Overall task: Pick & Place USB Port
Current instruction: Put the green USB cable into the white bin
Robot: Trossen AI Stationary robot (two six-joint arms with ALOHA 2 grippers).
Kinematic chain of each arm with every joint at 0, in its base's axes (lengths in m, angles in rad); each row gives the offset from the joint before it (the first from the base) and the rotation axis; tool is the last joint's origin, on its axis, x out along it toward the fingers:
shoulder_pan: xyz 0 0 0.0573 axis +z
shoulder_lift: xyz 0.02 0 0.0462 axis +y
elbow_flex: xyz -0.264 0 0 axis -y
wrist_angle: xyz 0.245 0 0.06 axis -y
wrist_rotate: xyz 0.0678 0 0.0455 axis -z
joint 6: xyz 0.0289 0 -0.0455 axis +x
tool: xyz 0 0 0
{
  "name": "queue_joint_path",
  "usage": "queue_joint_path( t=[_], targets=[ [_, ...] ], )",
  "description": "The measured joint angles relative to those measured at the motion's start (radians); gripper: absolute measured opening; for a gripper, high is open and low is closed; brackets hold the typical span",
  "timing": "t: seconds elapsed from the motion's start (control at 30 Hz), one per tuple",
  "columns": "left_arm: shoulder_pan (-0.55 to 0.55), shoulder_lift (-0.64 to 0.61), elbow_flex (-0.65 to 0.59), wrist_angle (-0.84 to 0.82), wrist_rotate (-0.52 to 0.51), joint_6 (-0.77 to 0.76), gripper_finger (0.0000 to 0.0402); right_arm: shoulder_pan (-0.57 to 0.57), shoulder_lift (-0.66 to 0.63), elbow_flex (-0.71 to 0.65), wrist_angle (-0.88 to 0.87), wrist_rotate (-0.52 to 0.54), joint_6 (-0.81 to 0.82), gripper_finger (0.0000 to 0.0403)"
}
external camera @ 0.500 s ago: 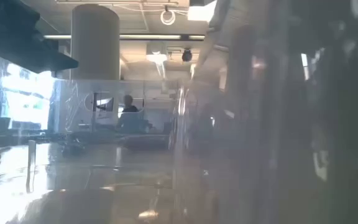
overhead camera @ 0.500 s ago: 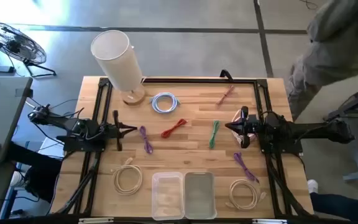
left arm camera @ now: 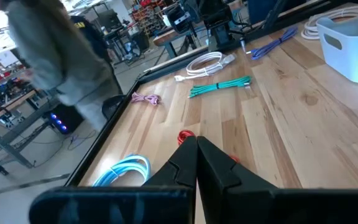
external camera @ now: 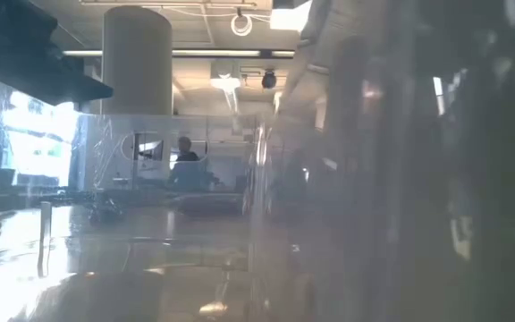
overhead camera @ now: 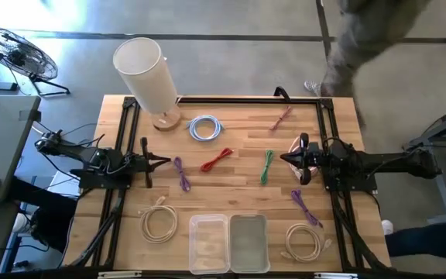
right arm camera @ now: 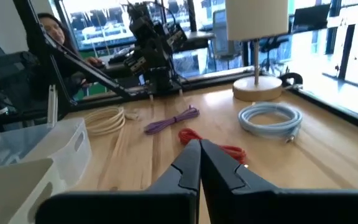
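— Two grippers from above? 
— Left gripper (overhead camera: 163, 161) and right gripper (overhead camera: 285, 157) hover closed, empty, with the red cable (overhead camera: 216, 160) between them.
— Wrist views? 
— Fingers pressed together; red cable (left arm camera: 185, 135) just past each tip (right arm camera: 211, 144).

High view: we look straight down on the whole table (overhead camera: 231, 174).
Low view: level, behind clear plastic.
Wrist views: facing each other, sharing the red cable (left arm camera: 185, 135).
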State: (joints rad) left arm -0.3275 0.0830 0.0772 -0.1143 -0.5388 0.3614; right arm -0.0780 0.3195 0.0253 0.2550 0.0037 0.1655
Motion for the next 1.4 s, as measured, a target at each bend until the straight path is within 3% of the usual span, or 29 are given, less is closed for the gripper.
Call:
queue_joint_path(
  t=[0.17, 0.37, 0.53, 0.73, 0.97, 1.13, 1.4],
  targets=[
    [0.0, 0.0, 0.0, 0.0, 0.0, 0.0, 0.0, 0.017, 0.004, 0.119, -0.176, 0.001, -0.078, 0.0],
    [0.0, 0.0, -0.001, 0.0, 0.0, 0.0, 0.0, 0.042, 0.069, 0.364, -0.426, 0.076, -0.213, 0.0],
    [0.0, 0.0, -0.001, 0.0, 0.0, 0.0, 0.0, 0.038, 0.178, 0.615, -0.732, 0.143, -0.096, 0.0],
    [0.0, 0.0, -0.001, 0.0, -0.003, 0.002, 0.0, 0.04, 0.357, 0.885, -1.091, 0.216, -0.087, 0.0],
    [0.0, 0.0, -0.001, 0.0, -0.003, 0.0, 0.0, 0.039, 0.569, 1.098, -1.33, 0.257, -0.048, 0.0004],
    [0.0, 0.0, -0.001, 0.0, -0.003, -0.002, 0.0, 0.038, 0.676, 1.158, -1.403, 0.291, -0.042, 0.004],
    [0.0, 0.0, -0.001, 0.001, -0.003, -0.004, 0.0, 0.016, 0.803, 1.155, -1.444, 0.299, -0.108, 0.0149]
  ],
)
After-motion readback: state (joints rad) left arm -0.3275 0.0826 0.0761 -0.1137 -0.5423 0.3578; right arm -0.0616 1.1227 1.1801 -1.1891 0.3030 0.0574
